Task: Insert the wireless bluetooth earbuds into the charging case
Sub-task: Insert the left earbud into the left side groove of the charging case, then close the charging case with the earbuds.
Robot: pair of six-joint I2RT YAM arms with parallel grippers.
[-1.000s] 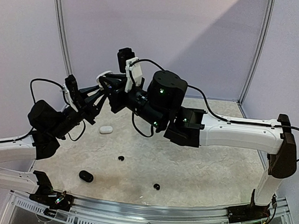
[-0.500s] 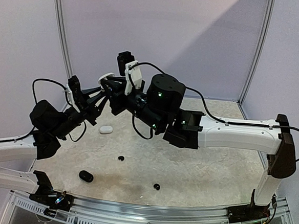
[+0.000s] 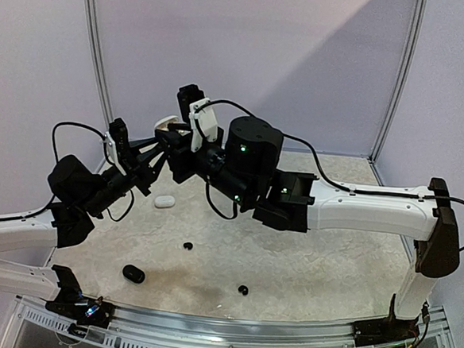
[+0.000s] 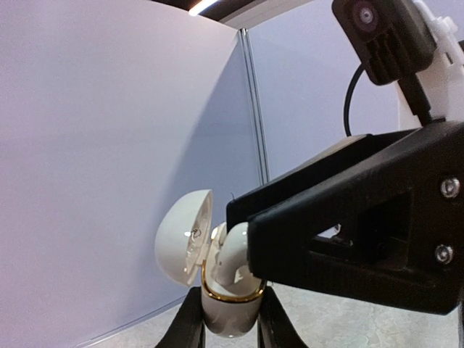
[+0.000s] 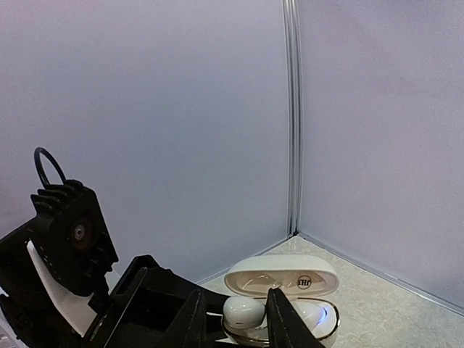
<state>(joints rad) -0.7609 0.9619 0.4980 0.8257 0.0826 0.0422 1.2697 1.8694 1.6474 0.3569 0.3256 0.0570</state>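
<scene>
Hovering above beige table [image 3: 329,260]: left tool [image 4: 229,308] clamps case [image 4: 180,235], right tool [image 5: 235,299] parted around earbud [image 5: 243,312].

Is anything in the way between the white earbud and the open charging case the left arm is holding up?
Nothing visible. The white earbud, between the fingers of the right end effector, is at the mouth of the charging case in the left end effector; its lid is swung open, clear of the opening.

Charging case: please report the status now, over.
Left gripper shut on white gold-rimmed charging case, open, held aloft. Right gripper around white earbud at case mouth, grip unclear. No obstruction seen.
</scene>
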